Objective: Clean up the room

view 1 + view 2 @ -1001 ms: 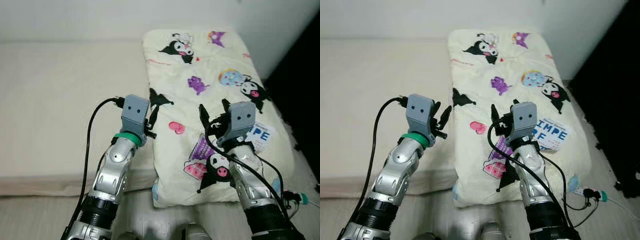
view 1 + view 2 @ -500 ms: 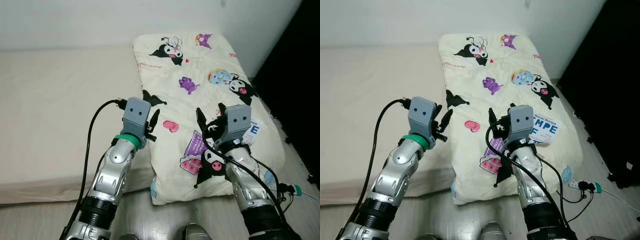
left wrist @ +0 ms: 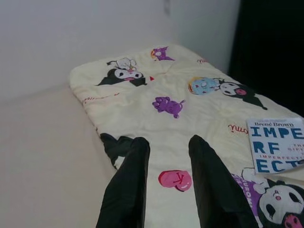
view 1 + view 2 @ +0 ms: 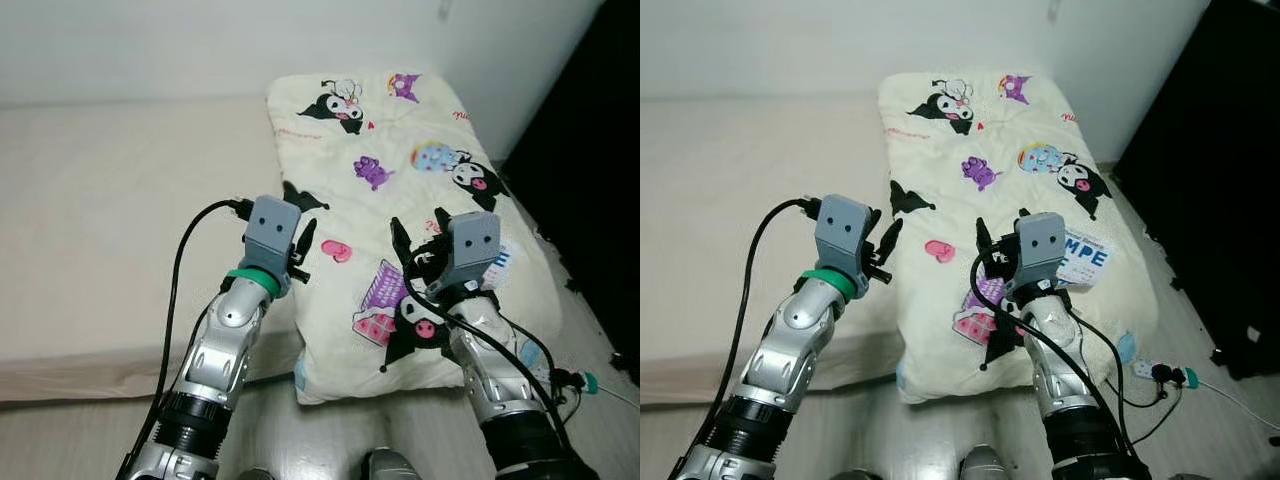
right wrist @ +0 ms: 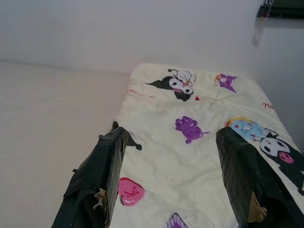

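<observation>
While the robot faces the bed, this is how things lie:
Bed: the bare cream mattress (image 4: 110,210) takes the left half of the head frames, running up to the white wall
Quilt: a cartoon-print quilt (image 4: 400,130) lies folded along the bed's right side, from upper centre down to lower centre of the frame
Book: a white book with blue letters (image 3: 278,142) rests flat on the quilt, at right of centre, partly behind the right arm in the head views
Left claw (image 4: 302,243): raised at frame centre over the quilt's left edge, fingers a little apart, holding nothing
Right claw (image 4: 998,238): raised just left of the book, fingers spread wide, empty
Change: across the last second the whole picture slid, so the camera moved; both arms kept their raised pose
Meaning: probably still lining up, likely on the book; nothing tidied yet
</observation>
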Controlling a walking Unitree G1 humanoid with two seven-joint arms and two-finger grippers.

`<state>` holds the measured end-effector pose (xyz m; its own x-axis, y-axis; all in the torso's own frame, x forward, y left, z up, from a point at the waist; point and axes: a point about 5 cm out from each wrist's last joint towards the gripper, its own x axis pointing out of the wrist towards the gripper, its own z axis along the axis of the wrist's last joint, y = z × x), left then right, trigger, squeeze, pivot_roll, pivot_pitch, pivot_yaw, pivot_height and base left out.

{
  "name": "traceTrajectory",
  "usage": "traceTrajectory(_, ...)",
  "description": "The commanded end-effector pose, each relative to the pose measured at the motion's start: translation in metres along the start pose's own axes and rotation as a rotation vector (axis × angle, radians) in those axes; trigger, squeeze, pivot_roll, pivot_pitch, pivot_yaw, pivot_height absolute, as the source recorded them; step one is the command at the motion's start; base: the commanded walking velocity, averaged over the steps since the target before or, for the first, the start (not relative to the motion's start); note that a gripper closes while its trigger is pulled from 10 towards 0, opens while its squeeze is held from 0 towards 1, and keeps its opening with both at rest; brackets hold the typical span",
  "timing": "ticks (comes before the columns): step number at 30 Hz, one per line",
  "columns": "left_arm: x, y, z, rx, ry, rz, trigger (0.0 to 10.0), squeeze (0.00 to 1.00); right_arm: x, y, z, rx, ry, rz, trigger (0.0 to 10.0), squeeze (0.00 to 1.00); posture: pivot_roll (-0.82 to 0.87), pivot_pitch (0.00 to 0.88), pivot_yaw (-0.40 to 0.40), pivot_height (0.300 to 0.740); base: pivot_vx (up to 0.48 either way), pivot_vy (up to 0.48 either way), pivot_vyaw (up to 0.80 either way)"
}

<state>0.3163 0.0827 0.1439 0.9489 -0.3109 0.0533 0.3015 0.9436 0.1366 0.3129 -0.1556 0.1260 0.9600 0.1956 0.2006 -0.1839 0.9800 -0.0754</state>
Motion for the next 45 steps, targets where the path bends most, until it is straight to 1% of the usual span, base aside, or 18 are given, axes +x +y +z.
traceTrajectory(1,-0.0019,-0.0022,-0.0064,-0.002,0.022,-0.006,10.0,0.00,-0.0024,-0.0033,-0.0034,0.003,0.009,-0.014,10.0,0.00,-0.05,0.036,0.041,0.740,0.000,-0.341,0.00)
traceTrajectory(14,-0.0017,-0.0018,-0.0080,-0.002,0.028,-0.004,10.0,0.00,-0.0028,-0.0035,-0.0037,0.002,0.007,-0.014,10.0,0.00,-0.05,0.037,0.043,0.740,0.000,-0.325,0.00)
traceTrajectory(42,-0.0006,-0.0010,-0.0100,0.005,0.043,0.000,10.0,0.00,-0.0043,-0.0041,-0.0048,0.007,0.006,-0.022,10.0,0.00,-0.05,0.042,0.052,0.740,0.000,-0.471,0.00)
traceTrajectory(45,-0.0004,-0.0011,-0.0104,0.003,0.047,-0.001,10.0,0.00,-0.0045,-0.0040,-0.0048,0.008,0.005,-0.022,10.0,0.00,-0.05,0.042,0.052,0.740,0.000,0.000,0.00)
